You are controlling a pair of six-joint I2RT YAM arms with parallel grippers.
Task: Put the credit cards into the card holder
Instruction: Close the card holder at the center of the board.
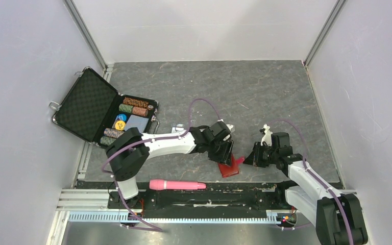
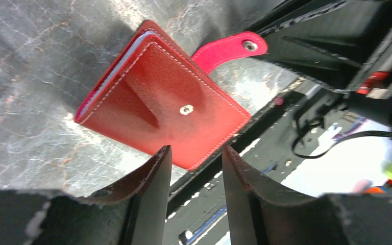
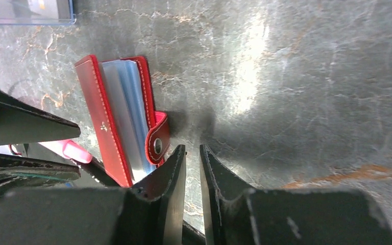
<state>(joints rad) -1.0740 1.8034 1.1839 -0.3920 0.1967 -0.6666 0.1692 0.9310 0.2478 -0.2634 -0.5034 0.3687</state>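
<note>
The red card holder point(image 1: 230, 166) lies at the near edge of the table, between my two grippers. In the left wrist view it point(image 2: 168, 109) lies folded, its snap tab undone. My left gripper point(image 2: 196, 150) is open and empty just above its near corner. In the right wrist view the holder point(image 3: 99, 117) gapes a little and shows its pale blue pockets. My right gripper point(image 3: 193, 149) is open by a narrow gap and empty, beside the tab. A grey card with a yellow mark point(image 3: 41, 5) shows inside the clear case point(image 3: 28, 13).
The black chip briefcase point(image 1: 89, 104) lies open at the left with poker chips and a blue-grey pack inside. The clear case point(image 1: 177, 128) sits behind my left forearm. A pink cylinder point(image 1: 176, 185) lies on the front rail. White walls close in three sides.
</note>
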